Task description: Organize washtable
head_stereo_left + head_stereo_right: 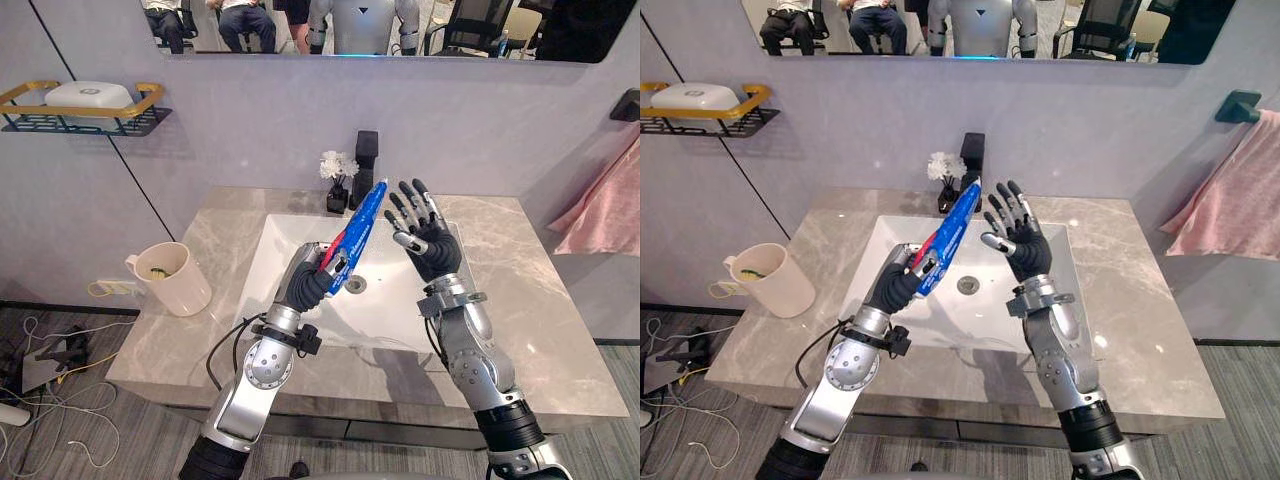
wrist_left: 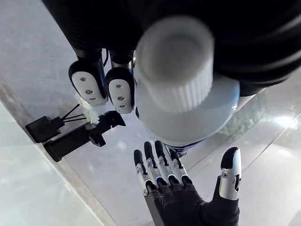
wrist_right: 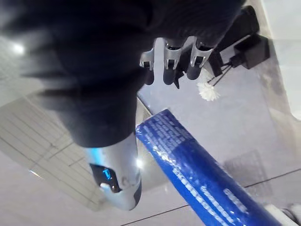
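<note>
A blue toothpaste tube (image 1: 358,235) with a red stripe and a white cap (image 2: 176,66) is held slanted above the white sink basin (image 1: 285,245). My left hand (image 1: 305,283) is shut on its lower, cap end. The tube's flat top end points toward the faucet. My right hand (image 1: 430,240) is raised just right of the tube's upper end, open with its fingers (image 3: 171,56) straight and spread, palm toward the tube and apart from it. In the right wrist view the tube (image 3: 197,176) passes close beside the thumb (image 3: 115,183).
A cream cup (image 1: 170,277) stands on the left of the marble counter (image 1: 530,290). A black faucet (image 1: 365,160) and a small black vase of white flowers (image 1: 338,180) sit behind the basin. A wall shelf (image 1: 85,120) holds a white box; a pink towel (image 1: 605,215) hangs at right.
</note>
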`<state>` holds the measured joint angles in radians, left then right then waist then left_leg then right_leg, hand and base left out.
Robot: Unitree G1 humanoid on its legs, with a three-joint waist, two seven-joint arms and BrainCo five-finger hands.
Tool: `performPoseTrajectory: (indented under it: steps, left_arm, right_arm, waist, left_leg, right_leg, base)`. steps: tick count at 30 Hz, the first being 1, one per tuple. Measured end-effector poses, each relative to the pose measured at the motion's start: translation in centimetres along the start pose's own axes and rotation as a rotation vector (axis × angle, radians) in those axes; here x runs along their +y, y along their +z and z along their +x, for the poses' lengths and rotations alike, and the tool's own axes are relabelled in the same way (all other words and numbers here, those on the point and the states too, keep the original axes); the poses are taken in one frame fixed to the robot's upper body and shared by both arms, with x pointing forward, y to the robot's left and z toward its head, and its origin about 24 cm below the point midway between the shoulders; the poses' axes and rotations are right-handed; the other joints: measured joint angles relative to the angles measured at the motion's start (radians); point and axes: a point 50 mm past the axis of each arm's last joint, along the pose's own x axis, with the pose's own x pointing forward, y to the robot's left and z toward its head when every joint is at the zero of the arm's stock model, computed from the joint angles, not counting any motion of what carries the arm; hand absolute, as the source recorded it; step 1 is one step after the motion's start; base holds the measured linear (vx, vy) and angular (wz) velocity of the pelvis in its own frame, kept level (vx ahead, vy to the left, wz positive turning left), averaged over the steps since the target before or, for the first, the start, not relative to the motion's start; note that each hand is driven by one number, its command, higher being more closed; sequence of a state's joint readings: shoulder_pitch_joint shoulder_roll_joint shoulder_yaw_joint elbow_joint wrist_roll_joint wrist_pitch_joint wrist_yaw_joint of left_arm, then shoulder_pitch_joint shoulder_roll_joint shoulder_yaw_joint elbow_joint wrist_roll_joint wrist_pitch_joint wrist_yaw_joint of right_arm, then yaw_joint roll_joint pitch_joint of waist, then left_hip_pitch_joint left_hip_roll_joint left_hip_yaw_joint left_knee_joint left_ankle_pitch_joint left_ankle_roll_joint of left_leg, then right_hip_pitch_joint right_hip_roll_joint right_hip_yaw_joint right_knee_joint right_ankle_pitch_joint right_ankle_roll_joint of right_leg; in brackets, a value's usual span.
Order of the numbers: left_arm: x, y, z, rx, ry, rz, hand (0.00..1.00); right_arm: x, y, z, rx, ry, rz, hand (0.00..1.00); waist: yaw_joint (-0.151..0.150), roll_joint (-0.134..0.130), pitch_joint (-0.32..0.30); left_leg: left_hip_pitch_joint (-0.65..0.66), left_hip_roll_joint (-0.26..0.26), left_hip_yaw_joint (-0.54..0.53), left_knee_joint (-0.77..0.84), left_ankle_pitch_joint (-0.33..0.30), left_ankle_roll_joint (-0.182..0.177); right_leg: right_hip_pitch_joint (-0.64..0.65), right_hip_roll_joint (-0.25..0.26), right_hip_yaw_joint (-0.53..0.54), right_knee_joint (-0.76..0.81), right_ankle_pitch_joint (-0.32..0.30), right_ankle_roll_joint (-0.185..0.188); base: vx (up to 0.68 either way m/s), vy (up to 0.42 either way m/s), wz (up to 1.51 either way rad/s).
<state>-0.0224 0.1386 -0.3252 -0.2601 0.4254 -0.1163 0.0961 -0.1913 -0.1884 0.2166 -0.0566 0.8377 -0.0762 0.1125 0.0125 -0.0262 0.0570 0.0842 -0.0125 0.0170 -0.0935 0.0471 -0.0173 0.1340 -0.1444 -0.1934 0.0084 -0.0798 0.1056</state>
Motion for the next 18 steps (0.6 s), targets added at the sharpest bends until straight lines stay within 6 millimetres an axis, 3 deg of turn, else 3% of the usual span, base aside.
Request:
performPoseTrajectory:
  steps: [18]
  left_arm:
    - [-0.5,0.1,-0.1,0.000,-0.016,-0.009,1.00]
  right_arm:
    - [1.2,-2.7,0.0,0.100,0.051,0.200,0.00]
  waist:
    - [0.002,-0.017,0.012]
  left_leg:
    - [-0.001,-0.001,-0.009,-0.002,0.007,-0.001]
  right_leg:
    - [0.002,0.000,-0.009,0.002,0.000,0.000]
  base:
    - [-0.01,-0.004,0.01]
